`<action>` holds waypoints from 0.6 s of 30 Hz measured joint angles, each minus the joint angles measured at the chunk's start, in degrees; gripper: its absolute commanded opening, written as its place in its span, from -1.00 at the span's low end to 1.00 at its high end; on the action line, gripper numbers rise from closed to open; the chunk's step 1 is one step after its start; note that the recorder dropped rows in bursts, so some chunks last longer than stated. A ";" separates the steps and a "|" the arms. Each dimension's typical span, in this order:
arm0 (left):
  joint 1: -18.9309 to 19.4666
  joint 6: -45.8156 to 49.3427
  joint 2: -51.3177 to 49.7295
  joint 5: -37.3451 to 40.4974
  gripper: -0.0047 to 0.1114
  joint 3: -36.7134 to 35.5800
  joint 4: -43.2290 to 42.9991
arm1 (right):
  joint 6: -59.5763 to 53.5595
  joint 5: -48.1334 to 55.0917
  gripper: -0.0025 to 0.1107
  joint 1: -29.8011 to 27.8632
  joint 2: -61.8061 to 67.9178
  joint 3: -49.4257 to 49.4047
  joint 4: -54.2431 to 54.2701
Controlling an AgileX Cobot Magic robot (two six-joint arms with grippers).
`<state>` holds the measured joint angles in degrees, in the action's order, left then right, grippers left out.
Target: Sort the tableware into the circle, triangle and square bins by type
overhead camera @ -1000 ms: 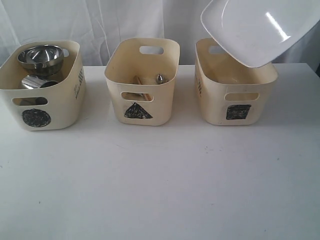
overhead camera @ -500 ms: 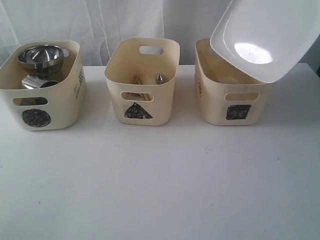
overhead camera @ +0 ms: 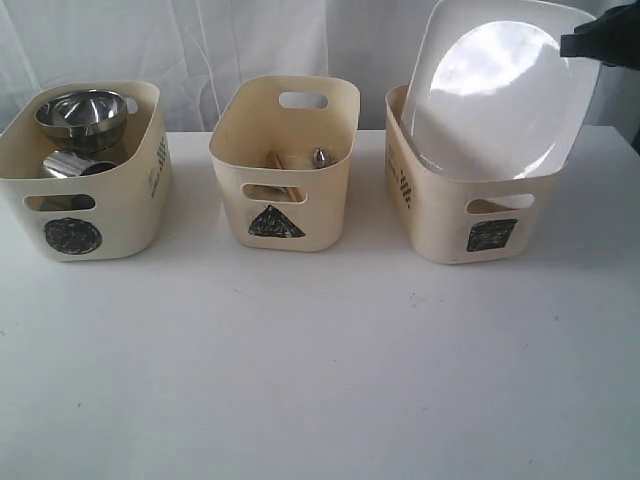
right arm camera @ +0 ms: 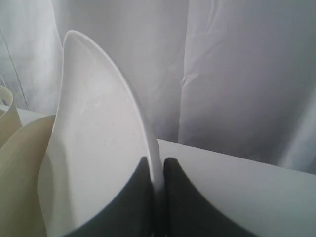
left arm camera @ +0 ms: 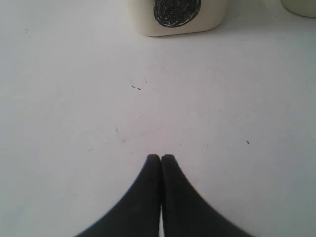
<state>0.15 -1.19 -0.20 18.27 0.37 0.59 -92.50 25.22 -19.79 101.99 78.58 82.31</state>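
The large white plate (overhead camera: pixel 495 95) stands nearly upright with its lower edge inside the square bin (overhead camera: pixel 470 215). My right gripper (overhead camera: pixel 572 46) is shut on the plate's upper right rim; the right wrist view shows the plate (right arm camera: pixel 94 163) edge pinched in the gripper (right arm camera: pixel 157 163). A steel bowl (overhead camera: pixel 82 115) and a steel mug (overhead camera: pixel 70 165) lie in the circle bin (overhead camera: pixel 85 225). Chopsticks (overhead camera: pixel 277 161) and a steel utensil tip (overhead camera: pixel 319 157) show in the triangle bin (overhead camera: pixel 285 215). My left gripper (left arm camera: pixel 161 159) is shut and empty over the table, short of the circle bin (left arm camera: pixel 177 17).
White curtains hang behind the three bins. The white table (overhead camera: pixel 320 370) stretches in front of them. The square bin sits turned and slightly nearer than the other two.
The plate tipped from a slant above the square bin to standing almost upright inside it. The square bin shifted and turned a little. The right gripper came into the exterior view.
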 measured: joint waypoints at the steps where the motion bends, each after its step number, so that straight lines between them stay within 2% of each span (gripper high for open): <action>1: 0.00 0.00 0.00 0.00 -0.92 0.00 0.00 | -0.15 -0.27 -0.94 0.00 0.12 0.00 0.00; 2: 0.00 0.00 0.00 0.00 -0.92 0.00 0.00 | -0.27 -0.55 -0.92 0.00 0.50 0.00 0.00; 4: 0.00 0.00 0.00 0.00 -0.92 0.00 0.00 | -0.27 -0.60 -0.70 0.00 0.87 0.00 0.00; 7: 0.00 0.00 0.00 0.00 -0.92 0.00 0.00 | -0.27 0.82 -0.09 0.00 0.87 0.09 1.44; 9: 0.00 0.00 0.00 0.00 -0.92 0.00 0.00 | -0.27 1.72 0.03 0.00 0.87 0.09 3.63; 12: 0.00 0.00 0.00 0.00 -0.92 0.00 0.00 | -0.27 3.20 -0.04 0.00 0.87 0.09 6.88; 13: 0.00 0.00 0.00 0.00 -0.92 0.00 0.00 | -0.16 4.48 -0.17 0.00 0.46 0.09 8.50; 16: 0.00 0.00 0.00 0.00 -0.92 0.00 0.00 | 6.25 6.74 -0.86 0.00 -2.06 0.09 11.08; 18: 0.00 0.00 0.00 0.00 -0.92 0.00 0.00 | 10.93 6.47 -0.96 0.00 -3.81 0.09 11.20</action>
<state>0.15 -1.19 -0.20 18.27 0.37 0.59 -81.57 31.69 -19.79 98.18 78.67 93.52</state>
